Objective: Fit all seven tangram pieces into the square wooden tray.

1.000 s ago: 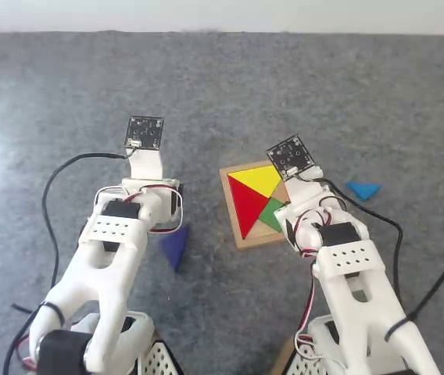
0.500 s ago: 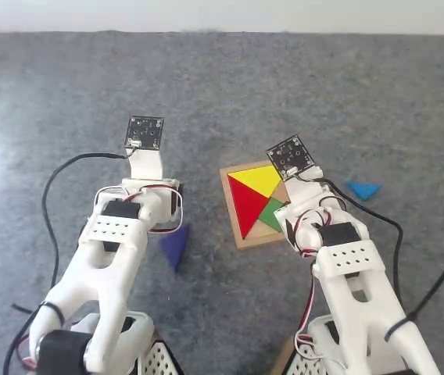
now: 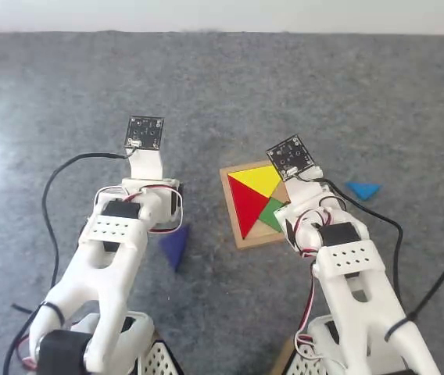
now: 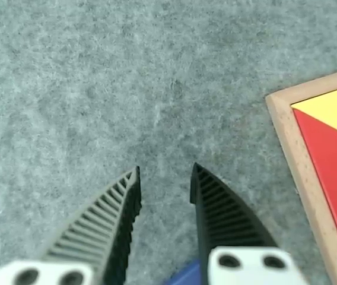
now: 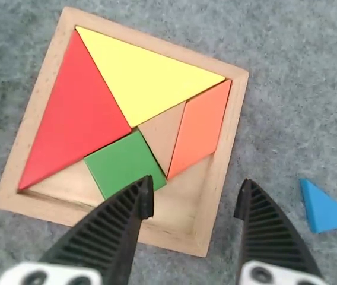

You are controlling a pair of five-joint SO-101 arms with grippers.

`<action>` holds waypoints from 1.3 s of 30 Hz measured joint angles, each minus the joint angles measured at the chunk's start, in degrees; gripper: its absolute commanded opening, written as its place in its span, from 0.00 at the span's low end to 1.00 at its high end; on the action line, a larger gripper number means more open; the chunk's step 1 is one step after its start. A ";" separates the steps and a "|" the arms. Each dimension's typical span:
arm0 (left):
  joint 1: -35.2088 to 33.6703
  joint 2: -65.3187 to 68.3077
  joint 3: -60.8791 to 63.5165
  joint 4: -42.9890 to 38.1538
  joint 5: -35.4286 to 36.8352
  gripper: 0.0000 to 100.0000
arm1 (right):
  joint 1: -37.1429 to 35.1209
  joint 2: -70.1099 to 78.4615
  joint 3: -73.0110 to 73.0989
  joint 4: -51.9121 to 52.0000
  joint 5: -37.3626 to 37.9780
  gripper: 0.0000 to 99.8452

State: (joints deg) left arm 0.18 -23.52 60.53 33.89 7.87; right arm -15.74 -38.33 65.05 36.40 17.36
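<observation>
To close the gaps left in the tray, begin nearest, with the dark blue piece point(image 3: 175, 246) lying flat toward the near edge of the surface, just beside the left arm and apart from the tray. Going by the left wrist view, draw the left gripper point(image 4: 166, 168) back a little: fingers spread and empty over bare surface, the blue piece only at their root. Lower straight down, pinch across flat sides rather than over a point, and expect a thin, light wedge liable to skid on the grey nap. Farther on, mind the right gripper point(image 5: 197, 179), fingers likewise spread and holding nothing, hanging over the open corner of the square wooden tray point(image 5: 34, 119), about mid-surface and somewhat toward the right edge; lift it clear before bringing anything in. Inside, leave the red triangle point(image 5: 73, 119), yellow triangle point(image 5: 145, 77), green square point(image 5: 124, 163) and orange parallelogram point(image 5: 201, 127) undisturbed; pale triangle point(image 5: 161, 133) between them, piece or bare floor, cannot tell. Try the dark blue piece in that open corner, turning it before release. Last, level with the tray's far half and toward the right edge, save the light blue triangle point(image 3: 363, 189) for the small slot beside the red
</observation>
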 measured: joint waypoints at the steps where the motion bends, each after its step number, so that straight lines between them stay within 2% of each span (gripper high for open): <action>1: 0.00 0.00 0.00 0.00 0.00 0.13 | 0.00 0.00 0.00 0.00 0.00 0.24; 21: 0.00 0.00 0.00 0.00 0.00 0.13 | 0.00 0.00 0.00 0.00 0.00 0.24; 24: -0.18 0.00 0.00 0.00 0.00 0.13 | -0.09 0.00 0.00 0.00 -1.85 0.24; 28: -5.63 0.00 -1.14 0.44 0.00 0.13 | -1.93 0.00 0.00 0.00 -3.52 0.24; 32: -10.99 0.00 -5.80 6.68 -1.85 0.13 | -3.08 0.00 0.00 0.18 -3.87 0.24; 35: -10.99 0.00 -8.00 11.69 -4.13 0.13 | -4.22 0.00 0.00 0.26 -4.22 0.24; 39: -9.41 0.00 -8.53 14.15 -4.92 0.13 | -5.27 0.00 -0.35 4.75 -6.68 0.24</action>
State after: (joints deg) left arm -9.23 -23.52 52.00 48.04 2.95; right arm -21.01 -38.33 64.70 41.14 10.68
